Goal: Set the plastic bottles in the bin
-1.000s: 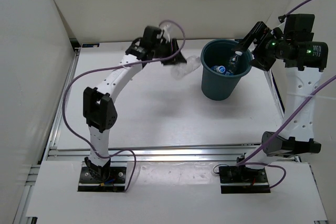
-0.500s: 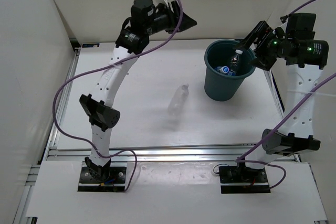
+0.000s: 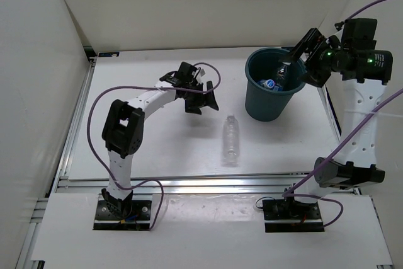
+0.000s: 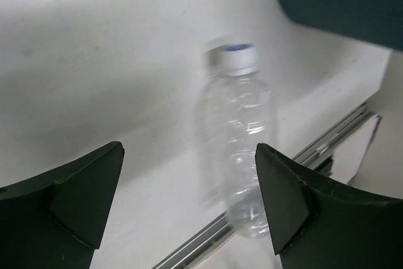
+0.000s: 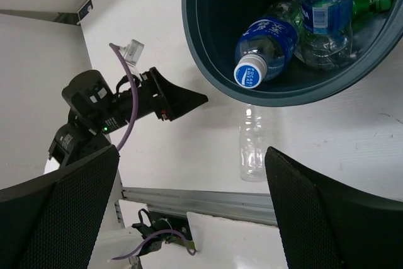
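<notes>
Left gripper [image 3: 204, 103] spread wide, empty, mid-desk. I see one clear bottle [image 3: 232, 138] lying near it, toward the near edge. Right gripper [image 3: 294, 65] wide over the bin [image 3: 267, 106] at the far-right corner, three bottles [image 5: 264, 41] inside.

bin [image 3: 264, 108]: on the table [image 3: 157, 149], far right
three bottles [image 5: 267, 45]: inside the bin
loose bottle [image 3: 232, 139]: lying on the table, near-left of the bin, apart
left gripper [image 3: 211, 97]: just far-left of the loose bottle
right gripper [image 3: 291, 68]: over the bin's right rim
</notes>
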Motion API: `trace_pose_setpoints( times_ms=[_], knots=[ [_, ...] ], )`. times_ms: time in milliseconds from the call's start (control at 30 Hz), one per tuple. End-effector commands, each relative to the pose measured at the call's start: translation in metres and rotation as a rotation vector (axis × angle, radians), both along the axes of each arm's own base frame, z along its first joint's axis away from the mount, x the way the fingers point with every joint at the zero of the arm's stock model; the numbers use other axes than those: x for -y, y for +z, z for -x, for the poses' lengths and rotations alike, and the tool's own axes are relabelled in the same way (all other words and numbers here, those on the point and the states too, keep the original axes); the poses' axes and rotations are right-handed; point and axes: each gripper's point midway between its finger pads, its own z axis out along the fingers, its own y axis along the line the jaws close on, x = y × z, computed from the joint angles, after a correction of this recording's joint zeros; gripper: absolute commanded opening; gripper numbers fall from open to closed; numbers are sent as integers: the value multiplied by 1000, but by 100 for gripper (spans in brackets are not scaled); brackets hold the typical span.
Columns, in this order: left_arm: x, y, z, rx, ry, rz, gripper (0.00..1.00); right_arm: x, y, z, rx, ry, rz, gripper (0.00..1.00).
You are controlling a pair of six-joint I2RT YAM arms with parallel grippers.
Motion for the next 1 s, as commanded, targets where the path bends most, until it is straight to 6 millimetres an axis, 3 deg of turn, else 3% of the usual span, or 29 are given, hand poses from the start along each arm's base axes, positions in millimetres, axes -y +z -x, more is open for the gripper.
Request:
trace_pose_setpoints(
  times_ms=[0,200,300,333,367,467,533,633,667,700,833,967],
  knots=[
    [5,68,8,180,-52,51,97,3,3,0,33,-5,12,100],
    [22,63,13,172,-89,57,100,4,-8,0,6,7,25,100],
    [25,57,17,154,-98,48,100,17,-44,22,-150,-70,72,100],
    [25,57,17,148,-92,51,100,29,-69,32,-243,-138,95,98],
    [24,54,19,140,-92,46,100,39,-74,45,-266,-213,133,84],
    [21,53,24,129,-86,45,100,52,-88,64,-319,-289,170,60],
    [16,44,31,100,-86,28,100,70,-97,70,-358,-405,227,46],
    [9,35,40,73,-73,10,100,93,-130,96,-510,-534,297,19],
    [8,37,42,68,-66,14,100,97,-142,103,-553,-556,304,5],
    [4,31,43,61,-53,-10,100,99,-167,120,-645,-577,302,0],
    [-6,29,51,30,-20,-41,100,86,-225,150,-841,-569,255,0],
    [-18,20,54,-28,23,-37,100,72,-262,136,-833,-545,119,0]
  ],
)
